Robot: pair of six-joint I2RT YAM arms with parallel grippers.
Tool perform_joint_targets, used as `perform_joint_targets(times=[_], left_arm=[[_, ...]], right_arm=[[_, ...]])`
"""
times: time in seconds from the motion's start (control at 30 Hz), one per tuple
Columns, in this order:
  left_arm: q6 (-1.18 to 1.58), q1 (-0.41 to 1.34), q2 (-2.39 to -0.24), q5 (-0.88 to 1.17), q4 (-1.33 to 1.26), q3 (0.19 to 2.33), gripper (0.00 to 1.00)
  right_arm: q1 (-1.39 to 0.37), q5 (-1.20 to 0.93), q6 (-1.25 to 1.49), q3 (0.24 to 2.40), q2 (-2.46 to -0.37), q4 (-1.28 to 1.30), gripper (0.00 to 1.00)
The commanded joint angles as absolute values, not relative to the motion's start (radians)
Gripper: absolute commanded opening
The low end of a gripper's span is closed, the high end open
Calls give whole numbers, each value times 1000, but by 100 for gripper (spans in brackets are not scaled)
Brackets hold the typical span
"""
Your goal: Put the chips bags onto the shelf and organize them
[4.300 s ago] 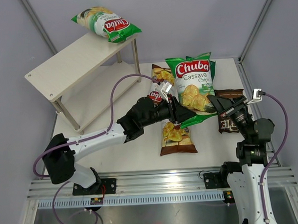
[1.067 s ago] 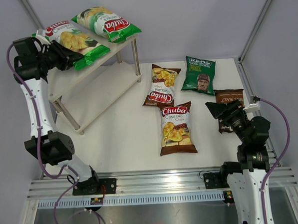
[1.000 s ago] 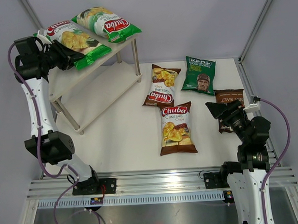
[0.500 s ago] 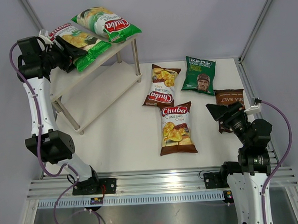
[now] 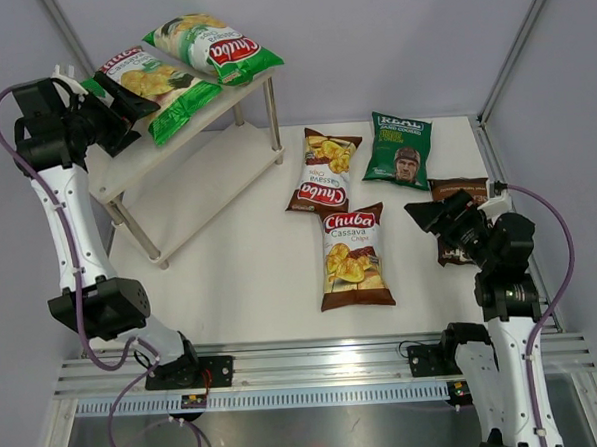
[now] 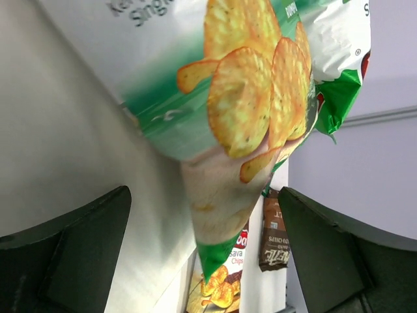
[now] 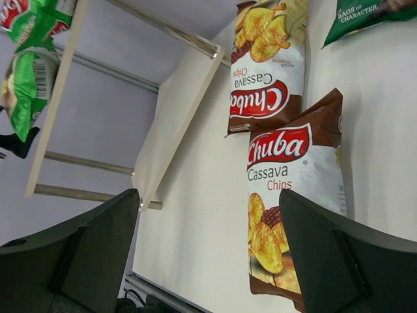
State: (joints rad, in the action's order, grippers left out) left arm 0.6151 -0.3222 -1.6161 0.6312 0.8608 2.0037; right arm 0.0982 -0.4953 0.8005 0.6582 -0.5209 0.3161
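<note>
**Second green-white bag (image 5: pixel 156 83) now left lying on the top board of the shelf (image 5: pixel 198 181)**
The left gripper (image 5: pixel 122 113) has been drawn back off it, so two bags are judged shelved and four remain on the table. In the wrist views the fingers are shown spread and empty, on both the left gripper and the right gripper (image 5: pixel 428 215).
</note>
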Motion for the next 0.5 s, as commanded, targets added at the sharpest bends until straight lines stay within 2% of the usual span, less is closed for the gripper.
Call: perform_joint_targets(times=[0.0,0.17,0.33,0.47], left_arm=[[555,-354,-1533,587,894,2036,99],[519,-365,-1483,617,911,2042,99],[451,-364,-1315,595,917,1950,99],[414,-341,-1084,591,795,1667,99]], right_arm=[[95,-552,713,704,-577,308,98],[95,-520,625,732,-692,331,99],[95,-324,563,775,-807,367,100],[95,-171,581,787,-868,345,100]])
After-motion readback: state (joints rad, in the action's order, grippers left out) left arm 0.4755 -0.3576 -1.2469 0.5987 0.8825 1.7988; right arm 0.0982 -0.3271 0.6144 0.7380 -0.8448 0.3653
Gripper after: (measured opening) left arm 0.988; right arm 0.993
